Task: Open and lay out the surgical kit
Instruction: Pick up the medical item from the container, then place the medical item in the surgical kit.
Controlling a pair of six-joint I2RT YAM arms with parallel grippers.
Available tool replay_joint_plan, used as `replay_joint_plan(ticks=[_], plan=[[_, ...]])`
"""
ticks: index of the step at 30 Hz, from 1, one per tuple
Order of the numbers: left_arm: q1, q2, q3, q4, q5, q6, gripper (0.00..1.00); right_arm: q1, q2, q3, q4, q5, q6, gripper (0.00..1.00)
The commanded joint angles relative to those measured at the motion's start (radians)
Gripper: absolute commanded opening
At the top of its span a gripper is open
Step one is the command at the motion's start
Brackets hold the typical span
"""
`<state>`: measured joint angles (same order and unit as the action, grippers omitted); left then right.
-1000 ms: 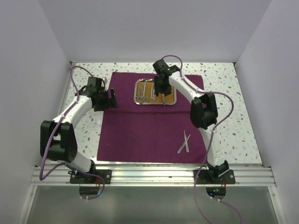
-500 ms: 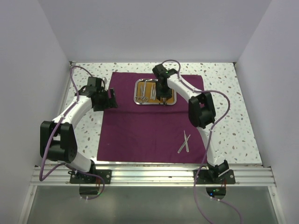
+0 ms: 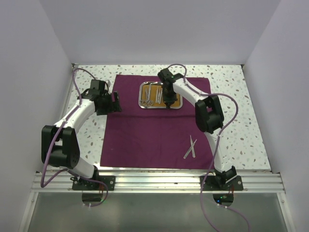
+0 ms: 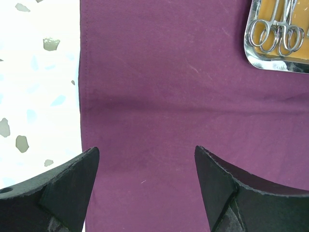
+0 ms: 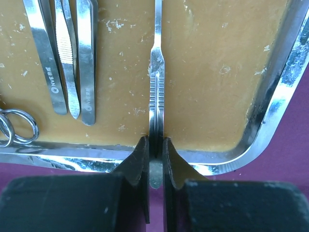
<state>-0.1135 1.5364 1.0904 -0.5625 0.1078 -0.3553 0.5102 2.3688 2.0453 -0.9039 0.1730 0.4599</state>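
Steel ribbed handle (image 5: 157, 87) pinched at near end in my right gripper (image 5: 156, 145), over tray (image 5: 270, 121) rim, I judge for lifting out; left gripper (image 4: 145, 159) wide, empty, above purple cloth (image 4: 169, 96).

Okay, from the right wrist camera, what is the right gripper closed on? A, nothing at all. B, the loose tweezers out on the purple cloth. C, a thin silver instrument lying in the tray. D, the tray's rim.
C: the right gripper has its fingers pinched on the near end of the thin silver instrument, which lies inside the tray.
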Motion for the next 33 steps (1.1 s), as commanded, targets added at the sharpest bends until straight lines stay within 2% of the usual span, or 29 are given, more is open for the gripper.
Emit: replay_joint_plan(ticks=[1, 8, 12, 18, 19, 24, 33], plan=[[0.005, -0.024, 0.022, 0.012, -0.002, 0.012, 0.84, -0.002, -0.031, 0.018, -0.044, 0.029, -0.009, 0.00], [0.005, -0.013, 0.042, 0.015, -0.003, 0.007, 0.84, -0.004, -0.049, 0.223, -0.162, 0.065, -0.035, 0.00], [0.005, 0.005, 0.066, 0.016, 0.000, 0.003, 0.84, -0.006, -0.178, 0.133, -0.168, 0.071, -0.020, 0.00], [0.005, 0.054, 0.095, 0.067, 0.021, -0.042, 0.88, 0.001, -0.475, -0.287, -0.109, 0.036, 0.043, 0.00], [0.005, 0.076, 0.112, 0.073, 0.036, -0.053, 0.88, 0.002, -0.555, -0.416, -0.092, 0.023, 0.066, 0.00], [-0.005, 0.220, 0.225, 0.064, 0.067, -0.071, 0.86, 0.037, -0.742, -0.813, 0.038, -0.058, 0.176, 0.00], [-0.040, 0.433, 0.517, 0.003, 0.033, -0.083, 0.84, 0.151, -0.853, -1.114, 0.158, -0.113, 0.325, 0.00]])
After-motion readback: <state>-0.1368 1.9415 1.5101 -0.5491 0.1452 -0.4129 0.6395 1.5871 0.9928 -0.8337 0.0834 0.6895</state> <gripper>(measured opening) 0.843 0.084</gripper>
